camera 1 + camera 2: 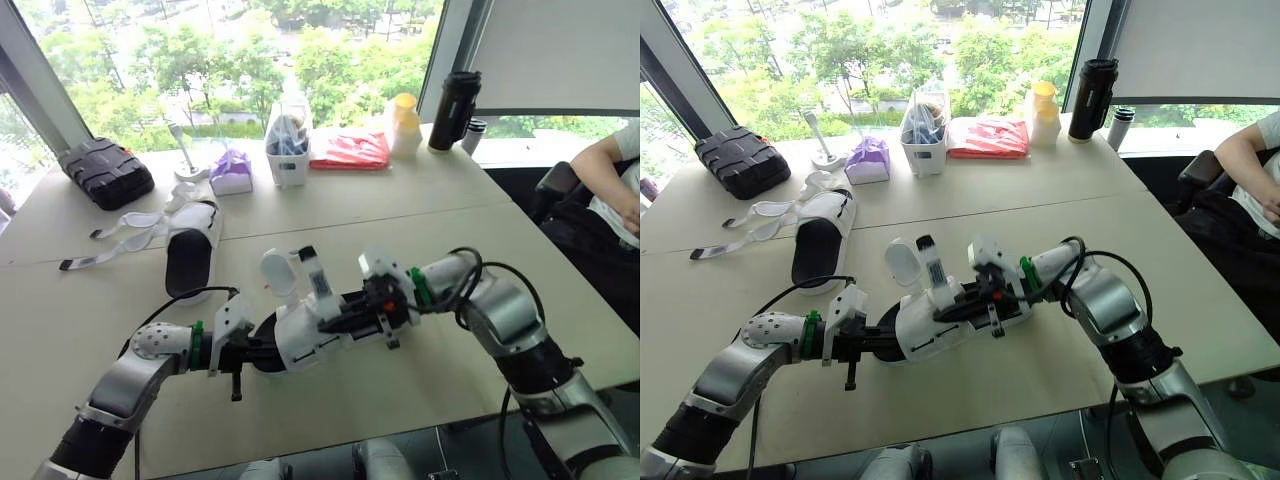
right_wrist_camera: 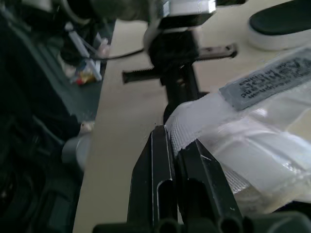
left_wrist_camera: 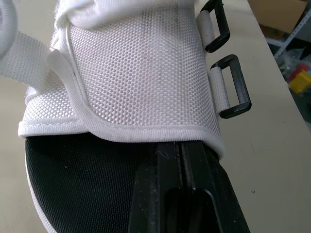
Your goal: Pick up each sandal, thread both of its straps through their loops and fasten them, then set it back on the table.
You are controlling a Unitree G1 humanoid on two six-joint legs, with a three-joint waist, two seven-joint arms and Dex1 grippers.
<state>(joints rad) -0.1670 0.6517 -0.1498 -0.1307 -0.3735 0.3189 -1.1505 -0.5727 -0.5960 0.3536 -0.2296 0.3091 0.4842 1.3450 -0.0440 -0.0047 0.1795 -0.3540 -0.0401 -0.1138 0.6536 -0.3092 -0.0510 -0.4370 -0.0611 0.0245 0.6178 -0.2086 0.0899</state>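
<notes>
Sandal (image 1: pixel 305 335), white mesh upper on a black sole, is held low over the near middle of the bench (image 1: pixel 420 215). The left gripper (image 1: pixel 250 352) has its jaws clamped on the toe end. The right gripper (image 1: pixel 352 312) has its jaws pinching a limp strap (image 2: pixel 218 141). It is likely light; the firm sole suits gripping, the straps flop. A second sandal (image 1: pixel 190 255) lies beyond, to the left.

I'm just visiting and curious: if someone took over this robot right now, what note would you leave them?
Left gripper: shut, tucked on the footbed under the held sandal upper.
Right gripper: shut on its white webbing.
Its loops are empty and its straps stick up loose.
Second sandal lies on the table, unfastened.
Done: nothing fastened. Left: thread, fasten and set down both.
</notes>
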